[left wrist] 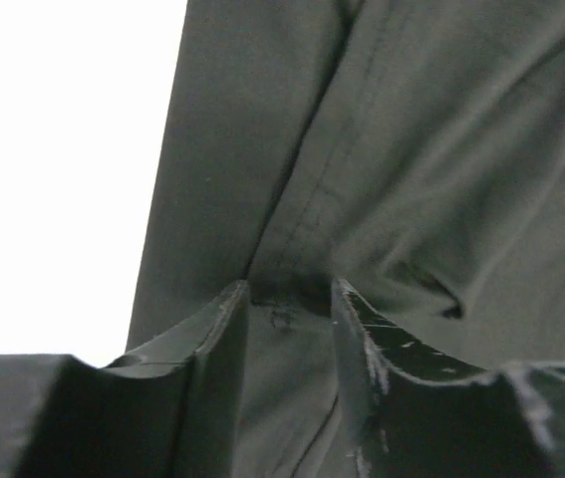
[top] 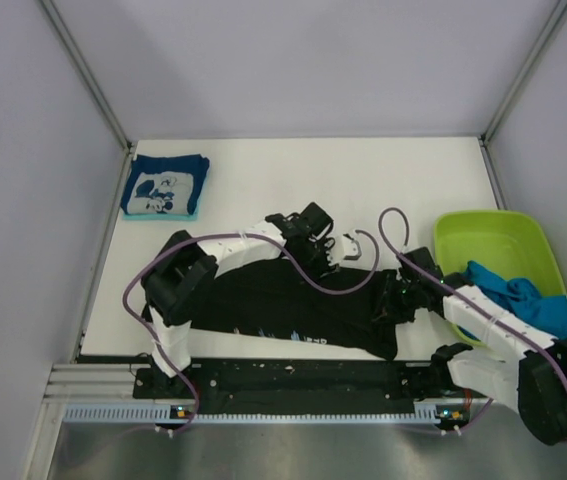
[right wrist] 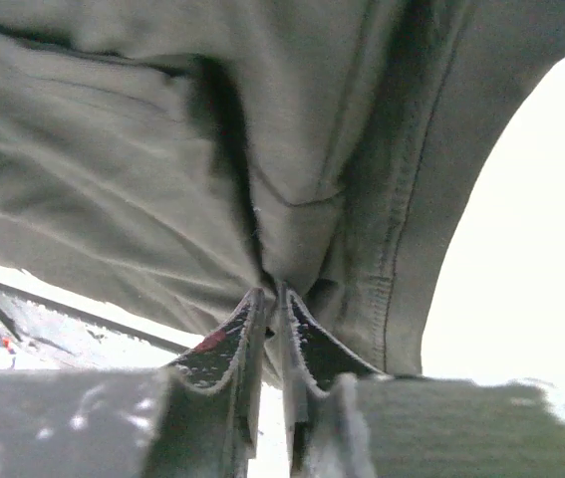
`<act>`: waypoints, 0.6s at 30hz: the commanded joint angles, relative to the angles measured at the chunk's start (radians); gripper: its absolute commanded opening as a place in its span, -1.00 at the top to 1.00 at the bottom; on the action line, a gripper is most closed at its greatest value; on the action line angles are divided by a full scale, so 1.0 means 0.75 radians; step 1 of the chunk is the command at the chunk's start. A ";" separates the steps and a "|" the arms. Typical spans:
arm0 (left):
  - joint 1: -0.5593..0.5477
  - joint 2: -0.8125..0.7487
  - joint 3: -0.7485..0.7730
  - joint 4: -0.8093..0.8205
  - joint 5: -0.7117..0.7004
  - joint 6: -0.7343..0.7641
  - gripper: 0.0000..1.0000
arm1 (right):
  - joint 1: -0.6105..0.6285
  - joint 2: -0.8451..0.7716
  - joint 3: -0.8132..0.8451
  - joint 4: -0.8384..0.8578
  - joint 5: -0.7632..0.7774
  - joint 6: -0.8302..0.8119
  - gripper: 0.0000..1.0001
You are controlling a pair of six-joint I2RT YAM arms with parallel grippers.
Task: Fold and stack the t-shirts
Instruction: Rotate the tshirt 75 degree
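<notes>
A large black t-shirt [top: 273, 300] lies crumpled across the near middle of the table. My left gripper [top: 315, 240] is at its far edge. In the left wrist view the left gripper [left wrist: 287, 294] is partly open at a thick fold of the black cloth [left wrist: 412, 149]. My right gripper [top: 395, 295] is at the shirt's right end. In the right wrist view the right gripper [right wrist: 274, 297] is pinched almost closed on a hemmed fold of the same shirt [right wrist: 113, 149]. A folded navy t-shirt with a white cartoon [top: 166, 187] lies at the far left. Bright blue shirts [top: 523, 300] sit in the tub.
A lime-green plastic tub [top: 493, 240] stands at the right edge of the table, beside my right arm. Grey walls close in the table on the left, back and right. A black rail runs along the near edge [top: 293, 375].
</notes>
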 commanded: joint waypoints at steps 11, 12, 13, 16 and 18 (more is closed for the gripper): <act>0.303 -0.397 -0.054 -0.229 -0.457 0.028 -0.12 | -0.140 0.294 0.606 -0.277 0.552 -0.348 0.01; 0.362 -0.427 -0.086 -0.223 -0.457 0.026 -0.12 | -0.148 0.331 0.615 -0.269 0.550 -0.363 0.01; 0.409 -0.458 -0.133 -0.206 -0.516 0.032 -0.12 | -0.152 0.370 0.623 -0.261 0.554 -0.377 0.00; 0.550 -0.546 -0.281 -0.151 -0.560 0.054 -0.13 | -0.173 0.460 0.621 -0.226 0.534 -0.406 0.02; 0.644 -0.589 -0.348 -0.135 -0.543 0.056 -0.13 | -0.179 0.511 0.613 -0.195 0.512 -0.414 0.08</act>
